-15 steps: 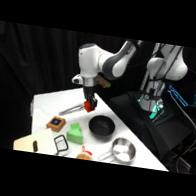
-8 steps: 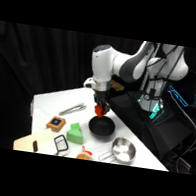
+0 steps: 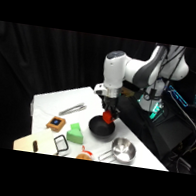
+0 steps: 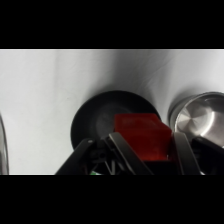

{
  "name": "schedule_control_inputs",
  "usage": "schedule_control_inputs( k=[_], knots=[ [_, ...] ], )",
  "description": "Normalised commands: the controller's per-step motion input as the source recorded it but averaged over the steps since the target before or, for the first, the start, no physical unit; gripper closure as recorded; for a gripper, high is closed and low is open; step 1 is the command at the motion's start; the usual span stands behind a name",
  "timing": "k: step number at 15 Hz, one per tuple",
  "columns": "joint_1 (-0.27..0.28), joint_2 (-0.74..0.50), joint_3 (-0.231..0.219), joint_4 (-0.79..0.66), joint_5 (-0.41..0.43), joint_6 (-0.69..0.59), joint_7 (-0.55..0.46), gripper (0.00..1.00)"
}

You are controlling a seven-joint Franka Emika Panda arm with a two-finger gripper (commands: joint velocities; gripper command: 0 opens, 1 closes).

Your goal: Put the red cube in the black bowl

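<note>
The end effector (image 3: 107,118) hangs from the white arm (image 3: 140,71) over the bench (image 3: 50,102) with its fingers (image 4: 182,150) pinching the cube (image 3: 107,118) between them. In the wrist view the cube (image 4: 142,136) fills the gap between the two fingers, one at each of its sides, and the bowl (image 4: 95,117) lies directly beneath it, so the cube is held in the air above the bowl's inside, toward one edge of it rather than over the middle. From the side, the cube sits at the end effector's tip, just over the far rim of the bowl (image 3: 101,128); whether it touches the bowl cannot be told. Just beside the bowl, on the side of the end effector toward the camera and the bench's near edge, stands a shiny metal pan (image 3: 122,149), which also shows at the edge of the wrist view (image 4: 200,116), close to the bowl but apart from it. On the other side of the bowl from the end effector lies a green block (image 3: 74,133), and beyond that a brown square block with a blue centre (image 3: 56,123). Metal tongs (image 3: 72,109) lie on the bench well apart from the end effector, farther back on the white surface.
</note>
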Motion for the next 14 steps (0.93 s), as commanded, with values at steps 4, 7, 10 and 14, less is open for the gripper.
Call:
schedule_control_inputs(
  k=[4,7,10,14],
  knots=[
    [0.017,0.12,0.024,-0.11,0.055,0.43,0.01,0.75],
    [-0.003,0.17,0.022,-0.02,0.064,0.46,-0.03,0.75],
    [0.014,0.15,-0.024,0.01,-0.047,0.35,0.06,0.35],
    [0.060,0.07,-0.109,0.02,-0.165,0.23,0.15,0.03]
  ],
)
